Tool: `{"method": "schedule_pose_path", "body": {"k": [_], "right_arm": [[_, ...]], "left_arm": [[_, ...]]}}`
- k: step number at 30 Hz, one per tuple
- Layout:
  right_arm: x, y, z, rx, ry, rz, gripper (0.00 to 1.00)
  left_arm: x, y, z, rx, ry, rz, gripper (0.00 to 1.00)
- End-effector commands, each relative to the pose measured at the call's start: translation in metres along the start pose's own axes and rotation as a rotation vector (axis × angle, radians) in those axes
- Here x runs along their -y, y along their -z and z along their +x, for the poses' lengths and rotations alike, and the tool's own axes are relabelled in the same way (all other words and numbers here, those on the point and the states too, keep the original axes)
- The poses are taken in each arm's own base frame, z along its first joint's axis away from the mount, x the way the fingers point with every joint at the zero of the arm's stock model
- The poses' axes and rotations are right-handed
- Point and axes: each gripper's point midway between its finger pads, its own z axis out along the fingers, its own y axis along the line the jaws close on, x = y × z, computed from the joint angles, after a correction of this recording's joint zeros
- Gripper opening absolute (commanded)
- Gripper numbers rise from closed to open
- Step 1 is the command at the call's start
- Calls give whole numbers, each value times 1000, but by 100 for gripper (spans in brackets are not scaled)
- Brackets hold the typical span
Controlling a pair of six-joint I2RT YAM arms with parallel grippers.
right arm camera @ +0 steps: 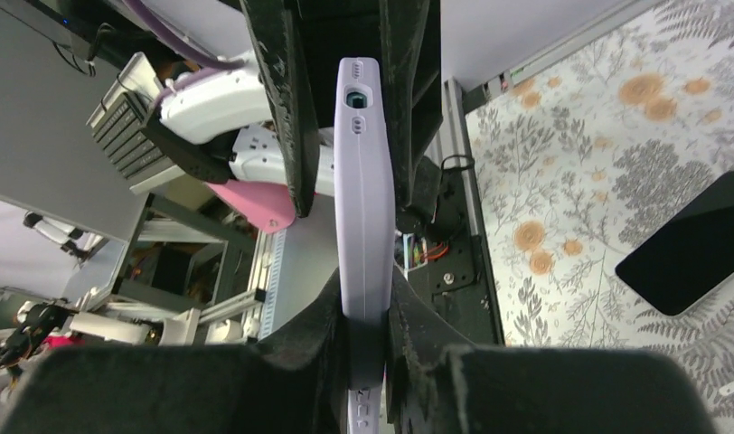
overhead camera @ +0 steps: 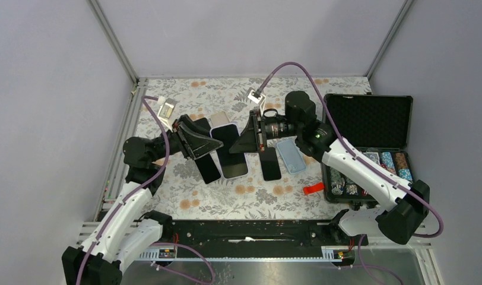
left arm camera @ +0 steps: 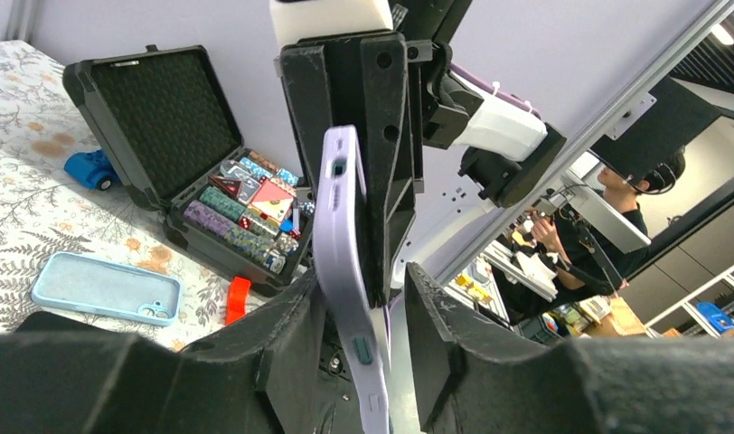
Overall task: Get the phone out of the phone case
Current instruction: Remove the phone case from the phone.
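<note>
Lab: aluminium frame (overhead camera: 112, 40), headset operator (left arm camera: 636, 190)

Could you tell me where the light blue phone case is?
Top view: the light blue phone case lies flat right of centre, between a black phone and the open black chip case.

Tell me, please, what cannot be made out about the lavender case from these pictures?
- Broad faces of the lavender case: both wrist views show only its edge.
- Its near end: cut off by the bottom edge in both wrist views.
- Finger contact in the top view: hidden under the left gripper and right gripper bodies.
</note>
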Motion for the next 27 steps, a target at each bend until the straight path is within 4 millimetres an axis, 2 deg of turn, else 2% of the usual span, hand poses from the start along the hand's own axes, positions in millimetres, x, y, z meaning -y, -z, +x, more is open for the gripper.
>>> {"method": "schedule_pose_path", "body": {"k": [1, 3, 5, 6, 8, 10, 11, 13, 16, 20, 25, 27], "right_arm": [[-16, 2, -2, -54, 42, -79, 0], [-15, 0, -2, -59, 39, -83, 2], [-13, 0, -3, -58, 45, -81, 6], [-12, 0, -4, -50, 53, -74, 11], [-6, 1, -6, -8, 78, -41, 36], [1, 4, -9, 55, 108, 13, 65], [4, 6, -9, 82, 123, 33, 74], [4, 8, -13, 158, 160, 23, 82], [6, 10, -14, 263, 157, -1, 86], [3, 13, -10, 387, 153, -82, 84], [-6, 17, -14, 492, 208, -169, 70], [-7, 15, -13, 493, 225, -192, 73]], "left_arm": [[17, -3, -5, -16, -48, 94, 38], [18, -5, -5, -18, -48, 107, 33], [17, -6, -5, -15, -45, 113, 7], [17, -6, -7, -2, -46, 113, 0], [20, -6, -14, 53, -54, 110, 0], [24, -4, -26, 133, -54, 102, 0], [25, -3, -32, 168, -53, 89, 0], [25, -2, -47, 252, -26, 50, 0], [19, 4, -69, 387, 24, -18, 0], [15, 11, -88, 512, 108, -49, 0], [1, 12, -95, 564, 254, -72, 0], [-5, 11, -95, 571, 302, -80, 0]]}}
